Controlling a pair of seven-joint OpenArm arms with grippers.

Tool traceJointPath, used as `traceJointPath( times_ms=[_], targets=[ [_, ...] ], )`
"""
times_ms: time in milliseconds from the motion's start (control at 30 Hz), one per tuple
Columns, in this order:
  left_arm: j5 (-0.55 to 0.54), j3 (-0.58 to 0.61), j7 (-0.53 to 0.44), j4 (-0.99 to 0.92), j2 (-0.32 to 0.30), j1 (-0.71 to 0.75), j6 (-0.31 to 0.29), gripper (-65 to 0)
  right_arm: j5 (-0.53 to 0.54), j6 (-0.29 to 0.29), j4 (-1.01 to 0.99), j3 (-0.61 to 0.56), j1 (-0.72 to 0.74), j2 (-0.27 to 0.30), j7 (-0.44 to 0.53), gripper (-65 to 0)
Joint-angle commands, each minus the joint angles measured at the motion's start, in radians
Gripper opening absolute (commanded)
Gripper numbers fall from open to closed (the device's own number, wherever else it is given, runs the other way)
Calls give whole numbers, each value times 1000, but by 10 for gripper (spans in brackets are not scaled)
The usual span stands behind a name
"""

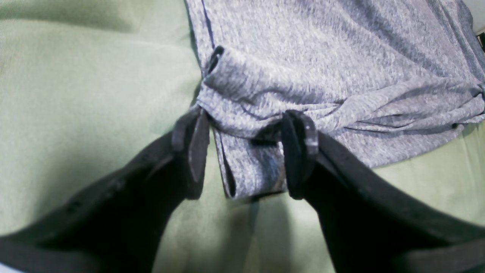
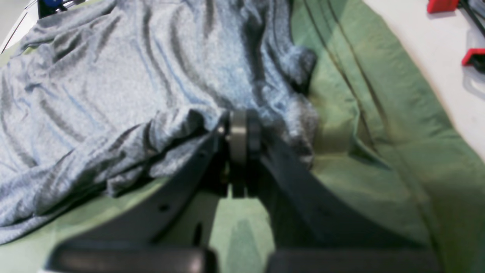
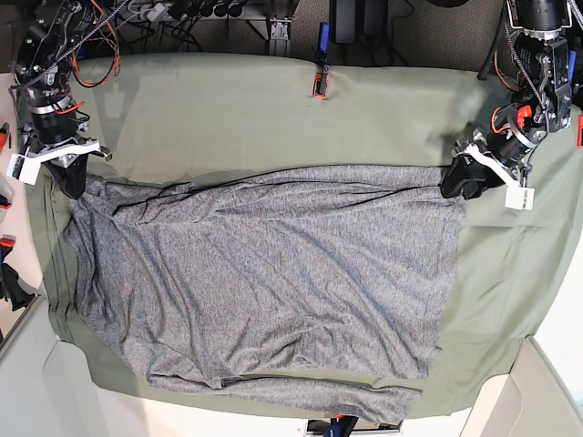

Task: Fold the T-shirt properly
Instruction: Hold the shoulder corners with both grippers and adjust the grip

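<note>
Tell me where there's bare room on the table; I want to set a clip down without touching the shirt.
The widest bare stretch of the green cloth lies between the T-shirt top edge and the table's far edge. A narrower strip runs along the base view's right, beside the shirt's straight edge. The upper corners are crowded: left gripper and right gripper sit at the shirt there.

Right gripper [image 2: 239,131] dead centre, fingers [image 2: 238,140] pressed together, hovering above bunched edge of T-shirt [image 2: 113,87]. Grey mottled knit fills everything from 9 to 12 o'clock, loads of wrinkles, one lump sticking up around 1 o'clock. Olive-green sheet [image 2: 379,151] under it, running 1 to 5 o'clock with long creases. Pale bench [image 2: 416,49] at 2 o'clock, red bits [image 2: 441,5] in far corner, too blurry to identify.
</note>
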Motion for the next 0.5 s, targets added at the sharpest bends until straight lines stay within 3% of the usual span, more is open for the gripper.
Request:
traceJointPath(
  times_ms=[0, 467],
  targets=[
    [34, 3, 54, 0, -12, 3, 18, -300, 41, 4, 14, 3, 13, 8, 23, -650],
    [34, 3, 54, 0, -11, 3, 18, -300, 156, 30, 14, 7, 12, 8, -46, -650]
  ],
)
